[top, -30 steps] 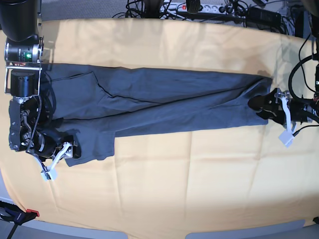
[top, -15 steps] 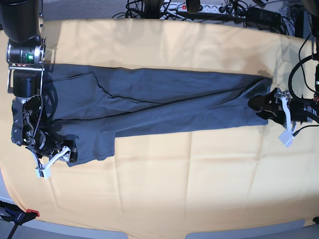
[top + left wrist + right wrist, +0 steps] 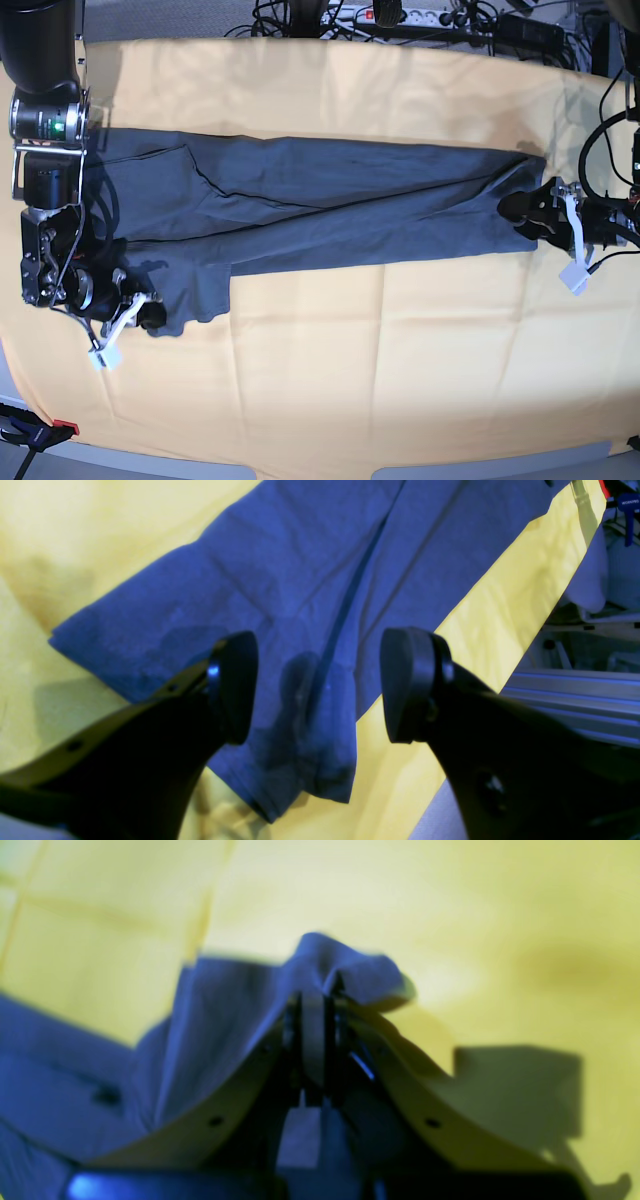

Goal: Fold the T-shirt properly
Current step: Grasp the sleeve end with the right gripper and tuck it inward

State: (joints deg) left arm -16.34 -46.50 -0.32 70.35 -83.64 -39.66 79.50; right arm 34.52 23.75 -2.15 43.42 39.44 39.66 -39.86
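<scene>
Starting at the left edge of the base view, we find the right gripper (image 3: 150, 314) at the lower left corner of the T-shirt (image 3: 320, 205). Its fingers (image 3: 292, 1040) are pressed together, and in the right wrist view we see a small peak of blue-grey fabric bunched up and pinched between them, raised a little off the yellow-orange cloth (image 3: 400, 380). The gripper's shadow falls on the bare cloth just beside it. That view is blurred, so we cannot tell which seam or hem is caught.

Moving rightward, we see the T-shirt lying as a long, narrow, folded band across the middle of the table, running from the right arm to the left arm. A short flap hangs lower at its left end, where the pinch sits. Long diagonal creases run through the band. The cloth under it shows on all sides.

At the right end of the band we find the left gripper (image 3: 522, 212). Its fingers (image 3: 235, 685) are spread wide, both near the shirt's narrow end, and in the left wrist view we see fabric in the gap between them but not clamped. We cannot tell whether the pads touch the shirt.

Cables and a power strip (image 3: 400, 15) lie beyond the table's far edge.
</scene>
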